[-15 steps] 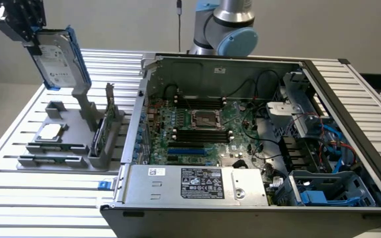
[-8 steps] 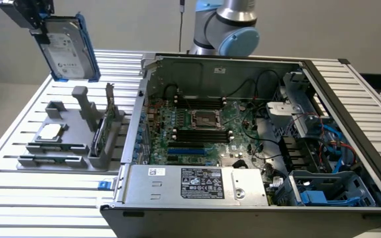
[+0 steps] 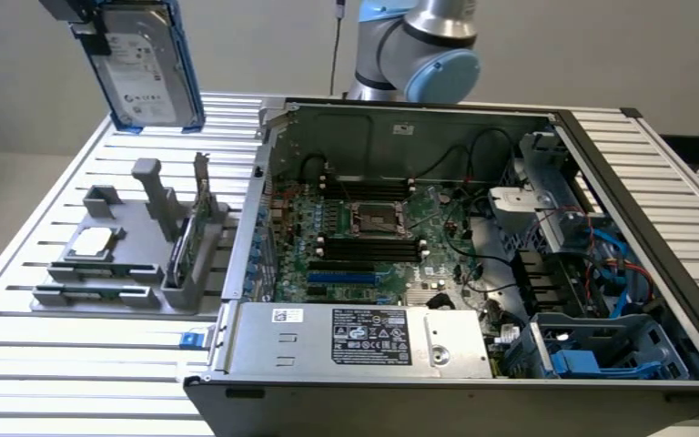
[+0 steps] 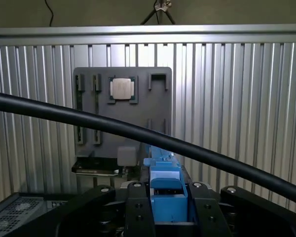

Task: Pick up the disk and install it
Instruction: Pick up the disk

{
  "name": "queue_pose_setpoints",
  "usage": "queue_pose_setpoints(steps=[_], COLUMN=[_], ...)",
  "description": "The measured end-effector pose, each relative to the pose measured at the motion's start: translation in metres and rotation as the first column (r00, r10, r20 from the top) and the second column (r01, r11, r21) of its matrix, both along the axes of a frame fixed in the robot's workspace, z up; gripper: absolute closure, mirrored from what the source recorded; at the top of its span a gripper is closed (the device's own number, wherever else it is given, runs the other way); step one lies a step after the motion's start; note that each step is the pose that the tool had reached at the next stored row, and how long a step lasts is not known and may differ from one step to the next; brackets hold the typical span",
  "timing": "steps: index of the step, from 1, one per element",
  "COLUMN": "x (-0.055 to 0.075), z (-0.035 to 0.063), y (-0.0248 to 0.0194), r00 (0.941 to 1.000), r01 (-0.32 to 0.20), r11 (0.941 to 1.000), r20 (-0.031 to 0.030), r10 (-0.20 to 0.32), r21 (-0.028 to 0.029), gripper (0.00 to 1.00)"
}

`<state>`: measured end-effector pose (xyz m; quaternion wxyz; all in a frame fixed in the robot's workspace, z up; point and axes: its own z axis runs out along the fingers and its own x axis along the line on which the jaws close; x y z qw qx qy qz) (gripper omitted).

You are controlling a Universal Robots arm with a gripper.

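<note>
Gripper (image 4: 166, 205) jaws clenched on the disk (image 3: 143, 68); I see it held upright, long axis near-vertical, label facing the exterior camera.

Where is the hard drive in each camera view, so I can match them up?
Exterior view: the hard drive is held in the air, high at the exterior view's left.
Wrist view: the hard drive is edge-on, its blue carrier gripped in the tool.
Shared landmark: the CPU chip on the grey parts holder.
</note>
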<state>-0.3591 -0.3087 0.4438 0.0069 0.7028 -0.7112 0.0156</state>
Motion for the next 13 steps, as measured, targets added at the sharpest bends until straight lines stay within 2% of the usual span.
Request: queue_pose_setpoints(steps=[13], x=[0.059], z=[0.0514], y=[-0.0116], r00=[1.0000], r01=[0.000], r11=[0.9999], r20=[-0.0010], r10=[0.000], r21=[0.0112], gripper=[0.67])
